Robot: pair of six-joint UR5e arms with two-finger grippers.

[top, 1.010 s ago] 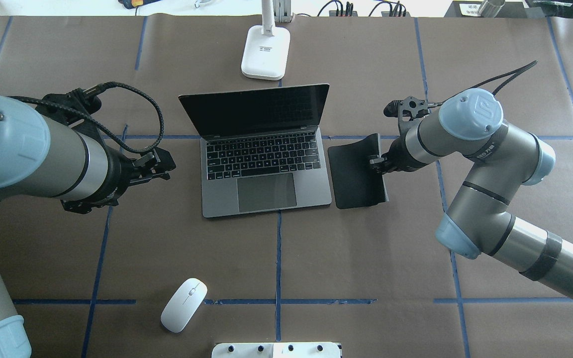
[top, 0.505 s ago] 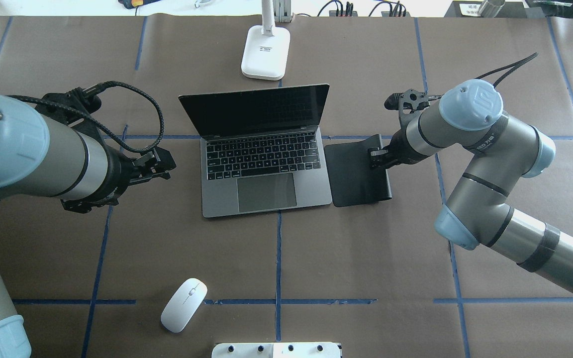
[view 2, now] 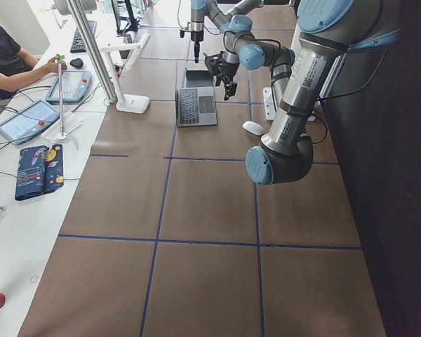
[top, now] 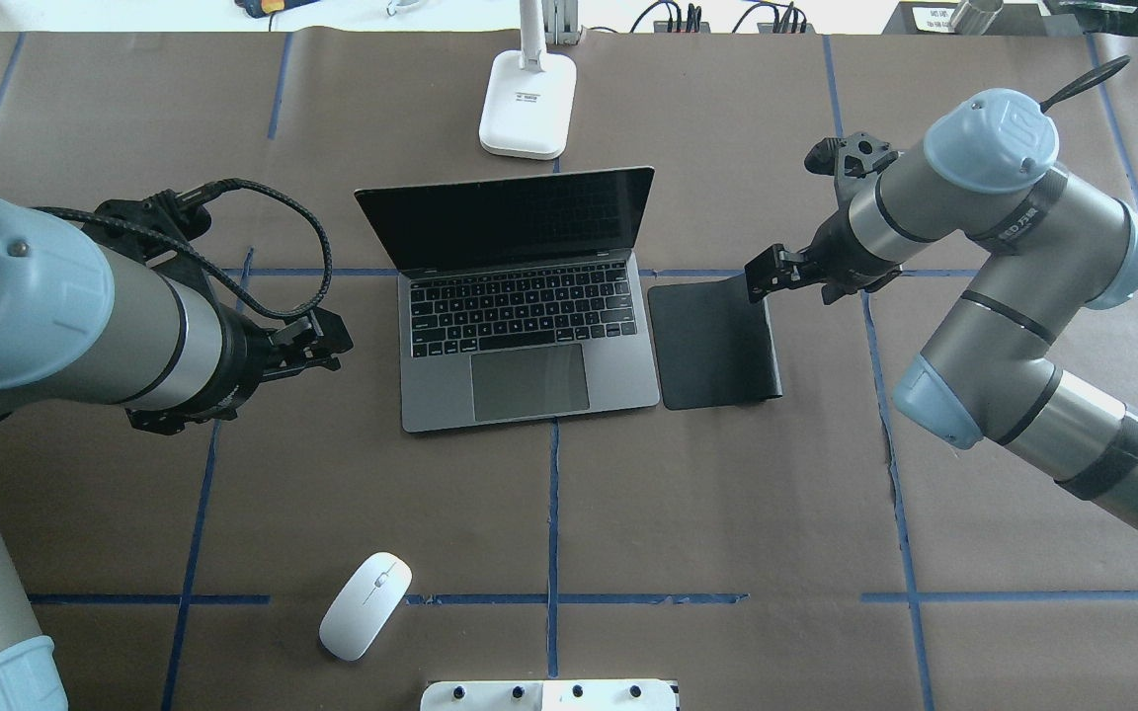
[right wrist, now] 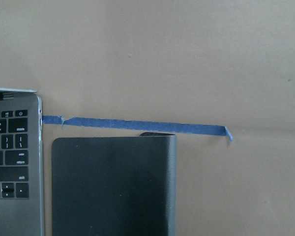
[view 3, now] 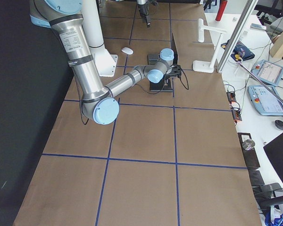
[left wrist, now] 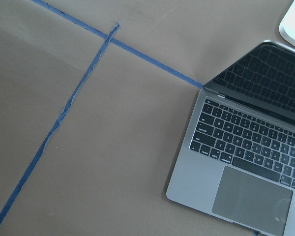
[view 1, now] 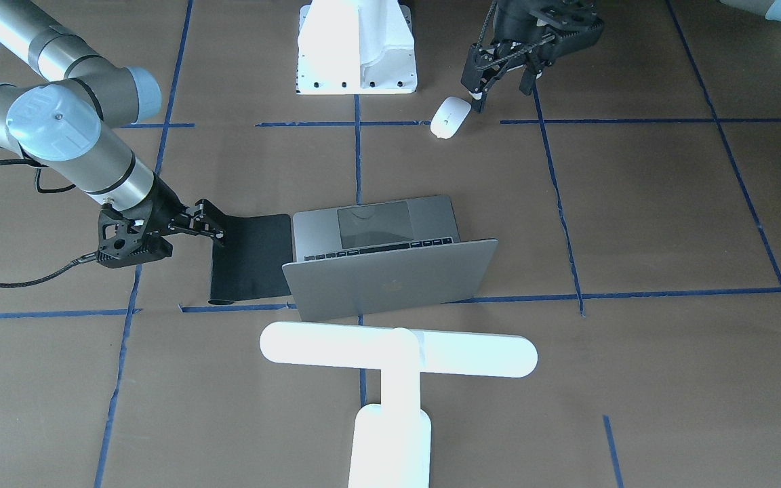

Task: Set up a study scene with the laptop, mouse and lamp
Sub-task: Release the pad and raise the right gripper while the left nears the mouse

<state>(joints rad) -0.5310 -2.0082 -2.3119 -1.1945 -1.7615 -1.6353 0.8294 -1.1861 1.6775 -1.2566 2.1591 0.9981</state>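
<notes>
1. Two grippers, both empty: my right gripper (top: pixel 765 278) has its fingers apart and hangs over the far right corner of the mouse pad (top: pixel 717 341), holding nothing.
2. My left gripper (top: pixel 330 344) is spread too, above bare table left of the laptop (top: pixel 529 336).
3. Laptop is open mid-table with the pad just beside its right edge. The lamp (top: pixel 527 99) stands behind the lid. The mouse (top: pixel 365 605) lies well apart at the near edge, not yet on the pad.
4. Risks: the smooth mouse could slip from a pinch. Carrying it across could clip the open lid. The pad's right edge looks curled, so the mouse may sit tilted.
5. Front view shows the lamp's bar head and the lid logo; overhead cuts the lamp off at the stem. Front view also makes my left gripper look right by the mouse; overhead says no. Wrist views show no fingers.
</notes>
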